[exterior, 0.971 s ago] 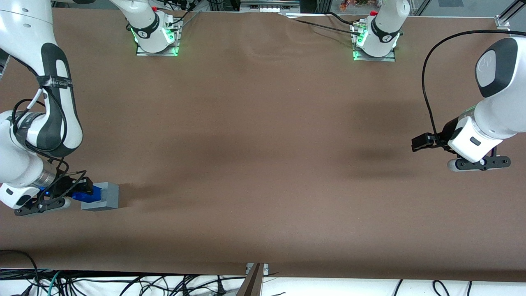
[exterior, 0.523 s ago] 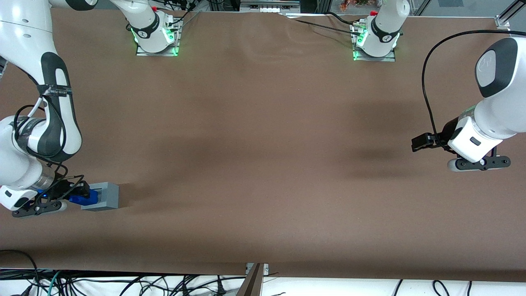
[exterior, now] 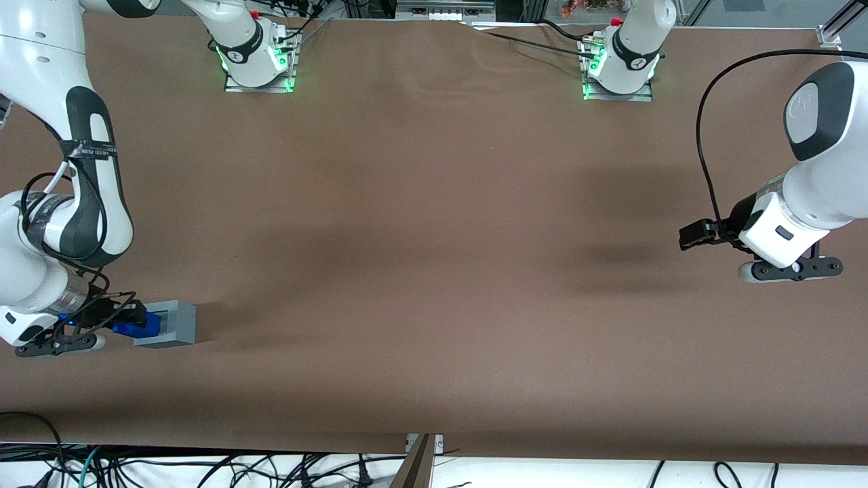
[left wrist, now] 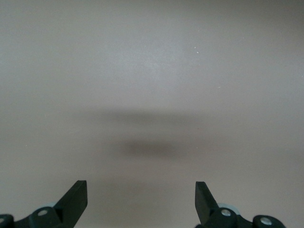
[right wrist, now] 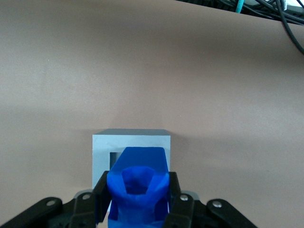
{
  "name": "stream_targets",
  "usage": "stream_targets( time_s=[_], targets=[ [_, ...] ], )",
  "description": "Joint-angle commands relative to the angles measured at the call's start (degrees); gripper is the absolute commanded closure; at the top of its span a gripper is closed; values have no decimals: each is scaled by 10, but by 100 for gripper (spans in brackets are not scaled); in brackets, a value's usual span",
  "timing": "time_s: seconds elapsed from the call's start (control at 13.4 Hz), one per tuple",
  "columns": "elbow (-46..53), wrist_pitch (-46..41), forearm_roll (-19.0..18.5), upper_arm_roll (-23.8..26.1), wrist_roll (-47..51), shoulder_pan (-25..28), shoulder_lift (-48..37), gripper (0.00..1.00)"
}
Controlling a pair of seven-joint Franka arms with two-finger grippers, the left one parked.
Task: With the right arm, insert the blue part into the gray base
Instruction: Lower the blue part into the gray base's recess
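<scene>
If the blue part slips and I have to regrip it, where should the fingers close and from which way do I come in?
Judging by the present hold, clamp the blue part across its two flat side faces, as the gripper does now, shut on it. Come straight down from above, leaving the part's leading end free toward the gray base recess.

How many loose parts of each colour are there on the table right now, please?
Blue: 1, the blue part, held in the gripper at the gray base.
Grey: 1, the gray base, on the table at the working arm's end.
Total: 2
</scene>
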Motion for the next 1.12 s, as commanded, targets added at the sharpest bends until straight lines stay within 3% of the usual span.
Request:
stream_targets(
  time_s=[0.0,1.05],
  targets=[
    [5,-10,7,5,6,-1,9,76],
    [3,-27,8,9,16,3,15,76]
  ],
)
